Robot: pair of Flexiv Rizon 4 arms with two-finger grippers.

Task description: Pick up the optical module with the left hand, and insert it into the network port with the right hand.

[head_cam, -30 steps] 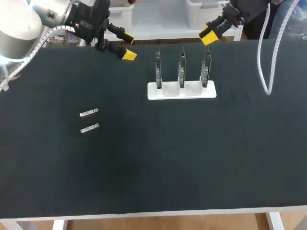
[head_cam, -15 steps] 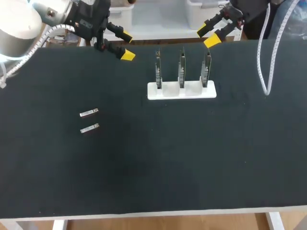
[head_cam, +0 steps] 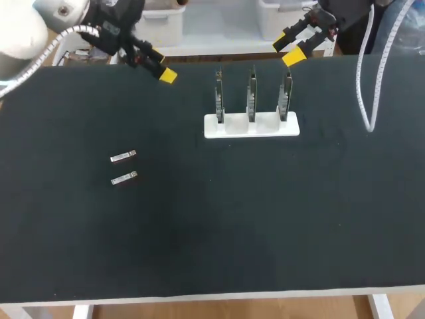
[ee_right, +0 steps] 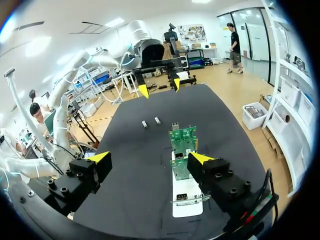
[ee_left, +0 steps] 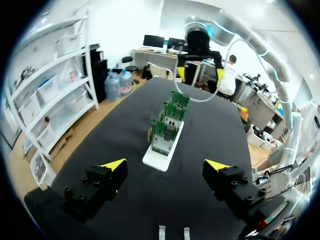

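Where the head view half-hides it, wrist views show your left tool point(ee_left: 165, 165) and right tool point(ee_right: 150, 157) spread, empty. The left has rotated.

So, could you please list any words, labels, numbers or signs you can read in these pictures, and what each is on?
No text is readable in any view.
Farther optical module and nearer optical module: too small to show any label.
Circuit boards in the white holder: any markings are too small and blurred to read.
Table: no print visible.
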